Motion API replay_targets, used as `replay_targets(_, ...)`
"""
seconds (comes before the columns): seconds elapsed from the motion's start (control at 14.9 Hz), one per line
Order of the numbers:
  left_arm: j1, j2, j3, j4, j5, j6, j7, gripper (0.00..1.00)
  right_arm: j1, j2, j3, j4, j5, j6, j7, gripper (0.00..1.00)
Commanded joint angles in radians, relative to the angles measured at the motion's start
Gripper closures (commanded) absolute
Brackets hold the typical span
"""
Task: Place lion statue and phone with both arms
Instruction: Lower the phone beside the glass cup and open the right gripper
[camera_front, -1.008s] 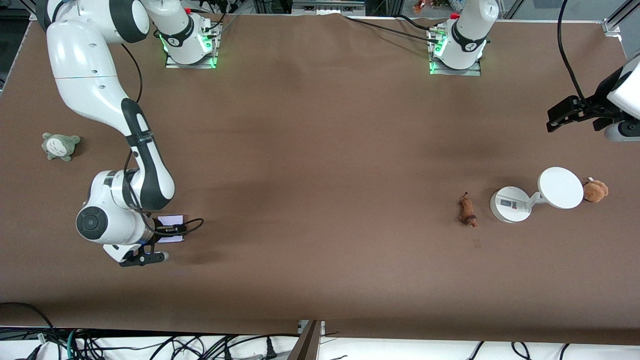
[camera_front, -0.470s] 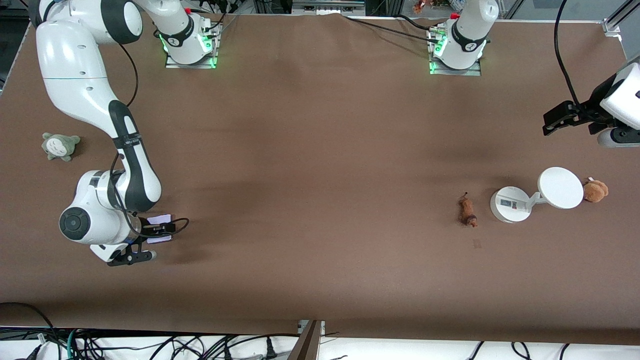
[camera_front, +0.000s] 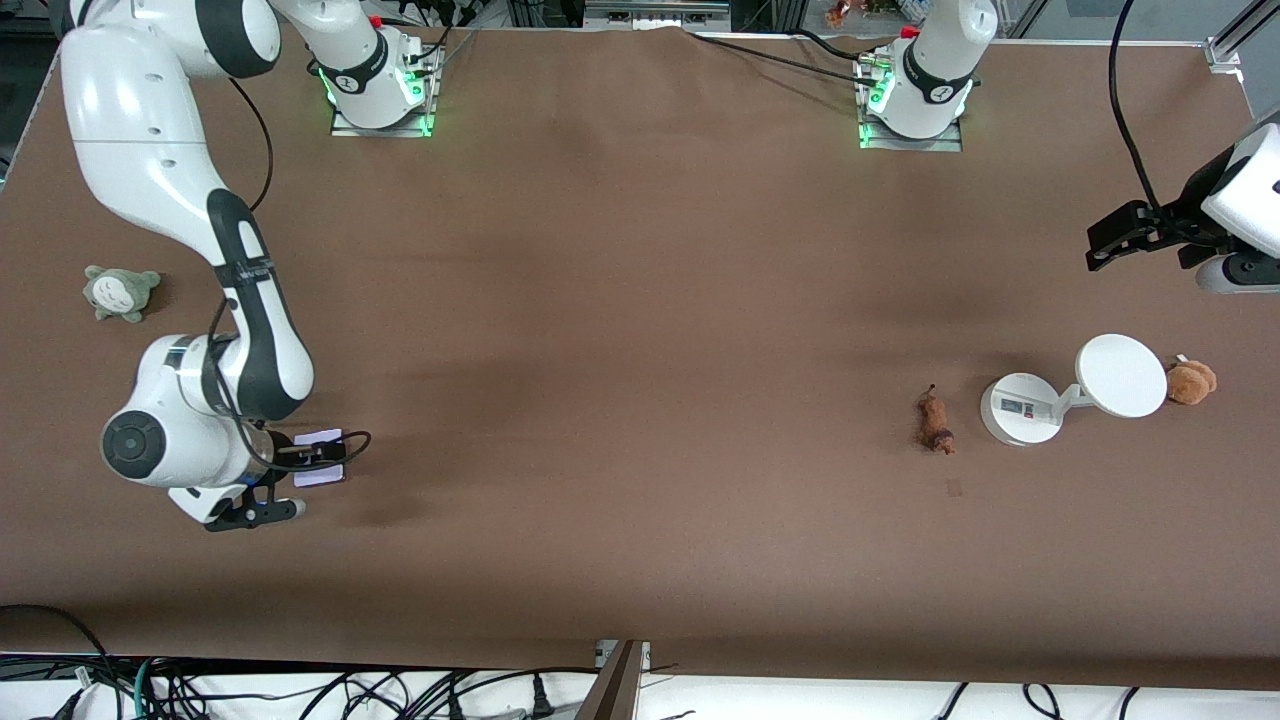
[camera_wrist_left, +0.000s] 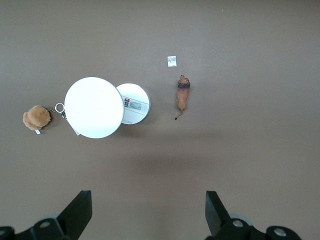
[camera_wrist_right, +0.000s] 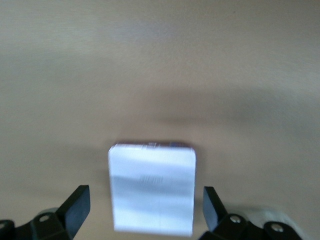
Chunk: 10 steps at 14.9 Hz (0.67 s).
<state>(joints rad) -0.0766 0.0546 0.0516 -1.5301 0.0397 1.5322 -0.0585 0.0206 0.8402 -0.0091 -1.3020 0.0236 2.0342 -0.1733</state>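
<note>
Toward the right arm's end of the brown matte table, the flat pale lavender-white phone with rounded corners lies on the surface, and the right gripper hangs over it with its black fingers spread wide, clear of its edges. Toward the left arm's end, the slim orange-brown lion statue lies just beside the smooth white round-based stand, whose disc nearly touches a fluffy brown plush. Above that group the left gripper waits, fingers spread and empty.
</note>
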Motion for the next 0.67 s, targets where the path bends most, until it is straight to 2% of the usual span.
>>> replay_targets(0.0,0.003,0.013,-0.009,0.03,0.023,-0.009,0.0,0.0,0.005,-0.142,0.009,-0.031,-0.011,-0.139,0.001,0.0)
replay_targets(0.6,0.003,0.013,-0.009,0.03,0.022,-0.009,0.0,0.0,0.009,-0.485,0.012,-0.031,-0.013,-0.569,0.061,0.0)
